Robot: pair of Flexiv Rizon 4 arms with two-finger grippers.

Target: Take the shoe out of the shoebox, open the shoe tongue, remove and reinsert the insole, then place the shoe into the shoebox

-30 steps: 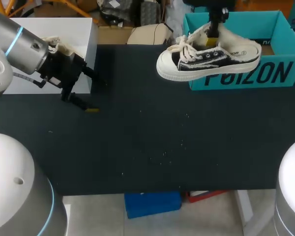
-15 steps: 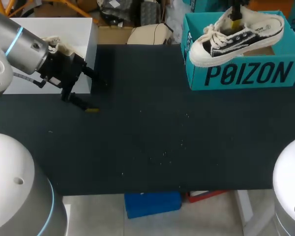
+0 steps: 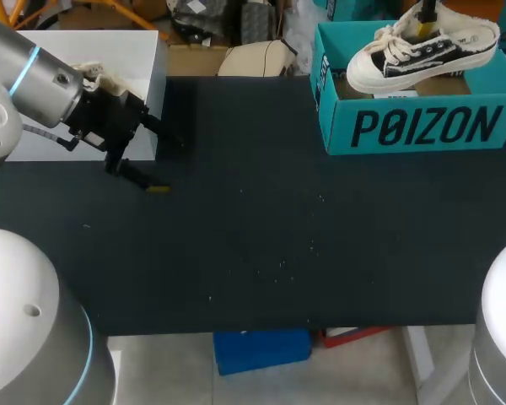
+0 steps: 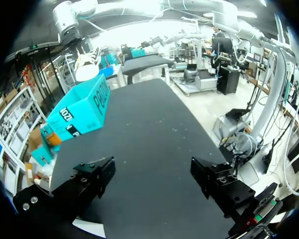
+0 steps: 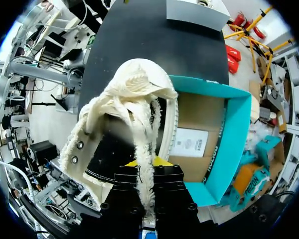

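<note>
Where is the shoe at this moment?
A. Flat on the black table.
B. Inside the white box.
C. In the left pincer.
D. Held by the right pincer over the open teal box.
D: the right pincer grips the shoe from above, over the opening of the teal shoebox.
</note>
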